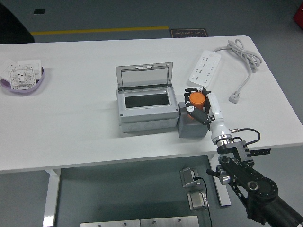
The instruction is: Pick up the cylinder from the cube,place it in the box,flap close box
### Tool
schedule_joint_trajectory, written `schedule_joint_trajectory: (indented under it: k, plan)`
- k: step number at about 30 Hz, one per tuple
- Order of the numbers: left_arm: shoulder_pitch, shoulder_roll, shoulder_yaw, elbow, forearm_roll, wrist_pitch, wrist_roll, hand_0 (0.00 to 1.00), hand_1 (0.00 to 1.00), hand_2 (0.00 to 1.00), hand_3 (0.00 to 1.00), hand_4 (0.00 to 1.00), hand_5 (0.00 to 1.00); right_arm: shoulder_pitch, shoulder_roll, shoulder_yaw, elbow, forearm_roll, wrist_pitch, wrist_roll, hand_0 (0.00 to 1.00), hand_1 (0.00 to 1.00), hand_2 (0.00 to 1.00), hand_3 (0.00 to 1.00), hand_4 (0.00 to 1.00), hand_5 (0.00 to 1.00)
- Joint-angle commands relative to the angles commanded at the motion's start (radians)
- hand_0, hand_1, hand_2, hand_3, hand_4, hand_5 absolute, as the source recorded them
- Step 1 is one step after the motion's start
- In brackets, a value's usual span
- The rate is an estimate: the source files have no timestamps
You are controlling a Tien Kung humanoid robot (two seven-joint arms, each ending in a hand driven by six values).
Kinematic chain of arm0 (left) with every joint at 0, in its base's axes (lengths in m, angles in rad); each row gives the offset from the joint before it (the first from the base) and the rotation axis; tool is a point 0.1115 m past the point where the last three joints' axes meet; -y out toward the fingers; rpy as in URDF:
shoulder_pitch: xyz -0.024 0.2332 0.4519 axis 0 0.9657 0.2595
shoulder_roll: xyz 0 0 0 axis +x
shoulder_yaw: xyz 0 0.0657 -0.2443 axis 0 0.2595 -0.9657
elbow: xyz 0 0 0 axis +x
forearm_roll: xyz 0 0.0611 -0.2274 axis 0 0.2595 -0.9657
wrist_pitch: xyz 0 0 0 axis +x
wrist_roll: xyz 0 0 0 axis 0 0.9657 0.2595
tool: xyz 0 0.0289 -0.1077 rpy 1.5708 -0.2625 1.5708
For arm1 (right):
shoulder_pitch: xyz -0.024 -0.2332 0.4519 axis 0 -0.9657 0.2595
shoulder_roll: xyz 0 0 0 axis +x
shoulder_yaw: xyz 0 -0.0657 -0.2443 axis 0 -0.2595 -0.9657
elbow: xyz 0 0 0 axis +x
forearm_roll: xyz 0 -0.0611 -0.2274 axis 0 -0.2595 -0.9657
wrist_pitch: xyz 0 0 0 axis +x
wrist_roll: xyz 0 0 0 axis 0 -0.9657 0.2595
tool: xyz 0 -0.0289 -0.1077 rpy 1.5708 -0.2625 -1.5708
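An orange cylinder point(197, 99) stands upright on a dark grey cube point(191, 124), just right of the grey box point(144, 112). The box's clear lid point(144, 76) is swung up and back, leaving the inside open to view. My right hand point(201, 106) reaches in from the lower right and its fingers are wrapped around the cylinder, which still rests on the cube's top. The left arm does not show anywhere.
A white power strip point(205, 68) with its cable point(244, 59) and plug lies at the back right. A purple dish point(22, 80) holding white socket plates sits at the far left. The table's near edge runs just below the cube.
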Motion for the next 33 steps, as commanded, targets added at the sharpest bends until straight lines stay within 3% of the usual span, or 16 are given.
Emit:
schedule_joint_trajectory:
  k: [7, 16, 17, 22, 23, 26, 33]
  plan:
    - [0.001, 0.0, -0.001, 0.0, 0.0, 0.0, -0.001, 0.731, 0.745, 0.751, 0.864, 0.76, 0.399, 0.026, -0.016, -0.01, 0.03, -0.041, -0.007, -0.022, 0.498, 0.3, 0.448, 0.36, 0.002, 0.002]
    - [0.001, 0.004, -0.01, 0.0, 0.01, 0.002, -0.001, 0.728, 0.742, 0.75, 0.862, 0.759, 0.396, 0.159, -0.03, -0.106, 0.043, -0.211, 0.028, -0.15, 0.477, 0.305, 0.447, 0.349, 0.002, 0.002]
    - [0.001, 0.004, -0.011, 0.0, 0.012, 0.002, -0.002, 0.727, 0.742, 0.749, 0.861, 0.759, 0.396, 0.178, -0.029, -0.12, 0.038, -0.235, 0.036, -0.169, 0.331, 0.296, 0.446, 0.348, 0.002, 0.002]
    - [-0.001, 0.006, -0.015, 0.0, 0.017, 0.005, -0.004, 0.727, 0.742, 0.749, 0.861, 0.759, 0.396, 0.268, -0.017, -0.187, -0.003, -0.355, 0.08, -0.253, 0.331, 0.296, 0.446, 0.348, 0.002, 0.002]
    - [-0.001, 0.006, -0.016, 0.0, 0.019, 0.006, -0.003, 0.726, 0.741, 0.747, 0.86, 0.759, 0.396, 0.288, -0.014, -0.202, -0.016, -0.382, 0.09, -0.269, 0.262, 0.286, 0.446, 0.342, 0.002, 0.002]
    - [-0.001, 0.008, -0.02, 0.0, 0.025, 0.007, -0.003, 0.726, 0.741, 0.747, 0.86, 0.759, 0.396, 0.344, -0.007, -0.242, -0.052, -0.452, 0.109, -0.302, 0.262, 0.286, 0.446, 0.342, 0.002, 0.002]
    - [-0.005, 0.011, -0.03, 0.0, 0.038, 0.011, -0.003, 0.725, 0.741, 0.748, 0.859, 0.759, 0.397, 0.447, 0.016, -0.322, -0.155, -0.537, 0.122, -0.321, 0.256, 0.288, 0.448, 0.344, 0.002, 0.002]
